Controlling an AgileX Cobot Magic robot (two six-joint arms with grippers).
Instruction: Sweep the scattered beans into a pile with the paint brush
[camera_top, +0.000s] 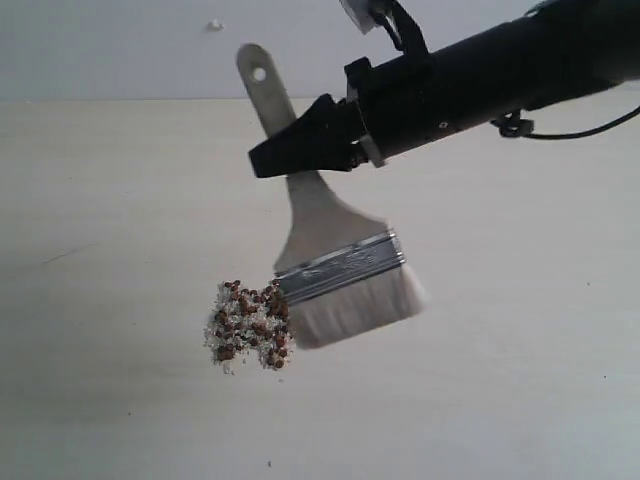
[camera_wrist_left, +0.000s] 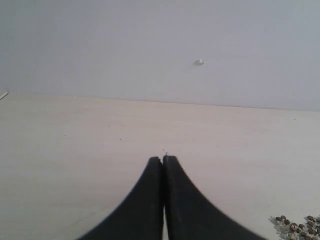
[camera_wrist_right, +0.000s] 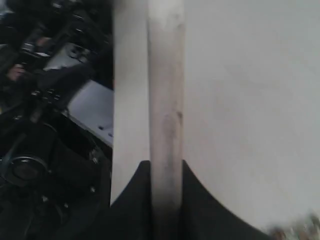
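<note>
The beans (camera_top: 250, 325) lie gathered in one compact pile with whitish grains on the pale table. The paint brush (camera_top: 340, 270) is held tilted, its pale bristles (camera_top: 360, 305) in the air above the table, the ferrule edge overlapping the beans in the exterior view. My right gripper (camera_top: 262, 160) is shut on the wooden handle (camera_wrist_right: 166, 100), below its holed end. In the left wrist view my left gripper (camera_wrist_left: 163, 159) is shut and empty, over the table; a few beans (camera_wrist_left: 297, 226) show at that view's corner. The left gripper is out of the exterior view.
The pale table (camera_top: 120, 250) runs back to a light wall with a small white stud (camera_top: 214, 25). A black cable (camera_top: 570, 133) hangs under the right arm. The table's edge and dark equipment (camera_wrist_right: 50, 125) beyond it show in the right wrist view.
</note>
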